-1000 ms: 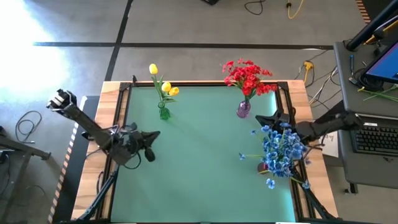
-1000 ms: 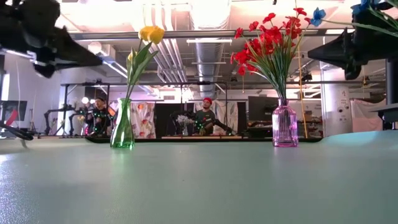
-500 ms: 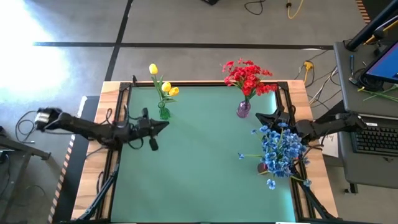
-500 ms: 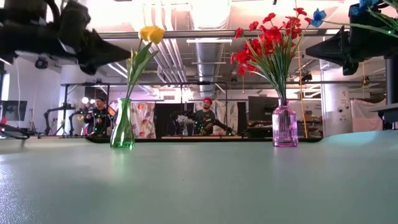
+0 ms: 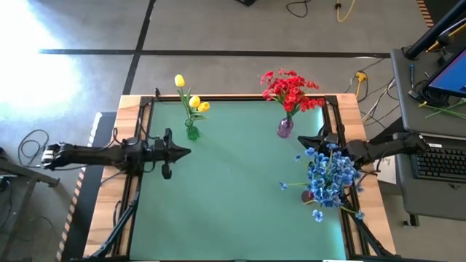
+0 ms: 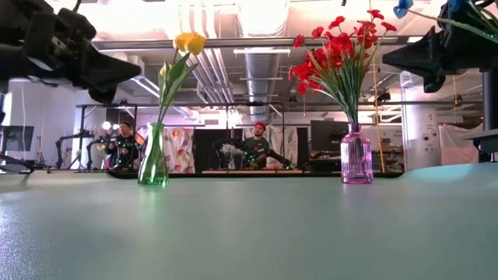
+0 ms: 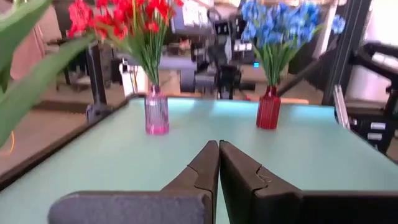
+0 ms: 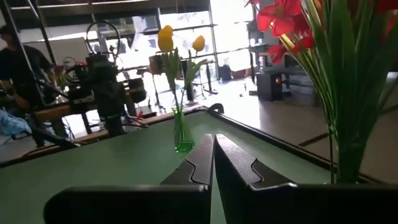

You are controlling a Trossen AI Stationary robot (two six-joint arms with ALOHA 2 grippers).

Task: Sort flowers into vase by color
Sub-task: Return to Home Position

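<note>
Flowers stand sorted in 3 vases on my green table point(image 5: 233, 207). I take the pink vase point(image 5: 285, 129) as my mark: it holds the red flowers point(image 5: 290, 89) upright by the table's far edge. The green vase point(image 5: 192, 133) with the yellow tulips point(image 5: 191, 98) stands well to the left of the pink vase, along that same far edge. The red vase point(image 7: 268, 111) with the blue flowers point(image 5: 329, 177) stands nearer than the pink vase and a little to its right.

My left gripper point(image 5: 188, 151) hangs over the table far to the left of the pink vase, just on the near side of the green vase. Its 2 fingers point(image 7: 200, 168) are pressed together with nothing between them. My right gripper point(image 5: 303, 137) hangs just to the right of the pink vase, between it and the blue flowers. Its 2 fingers point(image 8: 239, 165) are likewise together and empty, pointing across the table toward the green vase.
</note>
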